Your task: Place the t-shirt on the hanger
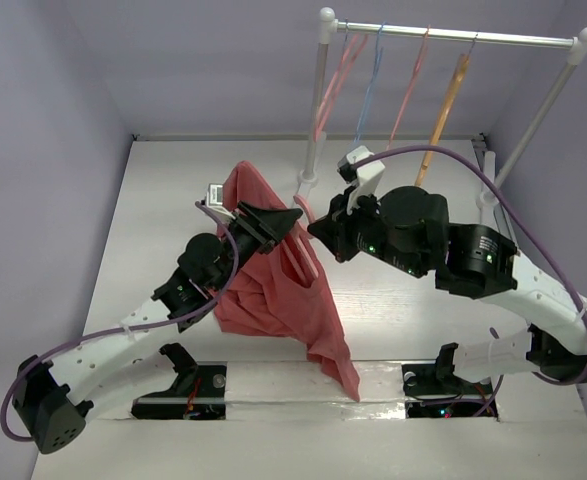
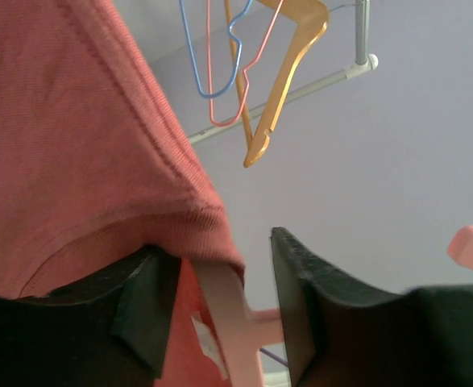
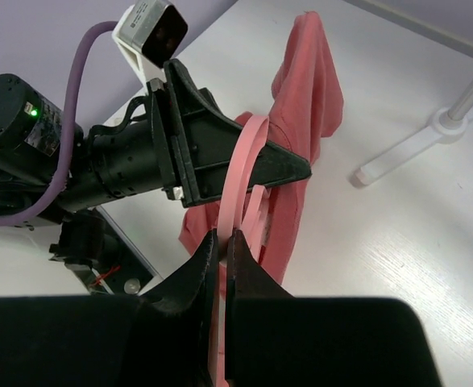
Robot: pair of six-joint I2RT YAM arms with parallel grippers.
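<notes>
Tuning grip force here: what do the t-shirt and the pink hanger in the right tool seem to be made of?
The t-shirt looks like soft matte knit cloth, probably cotton: fine weave, stitched hem, limp folds. The hanger looks like smooth, faintly glossy moulded plastic: an even band with a rigid curve.

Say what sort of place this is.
Probably a lab test cell for laundry handling: plain lilac walls around a white table, a white clothes rail with spare hangers, two robot arms at a salmon-red cloth t-shirt.
</notes>
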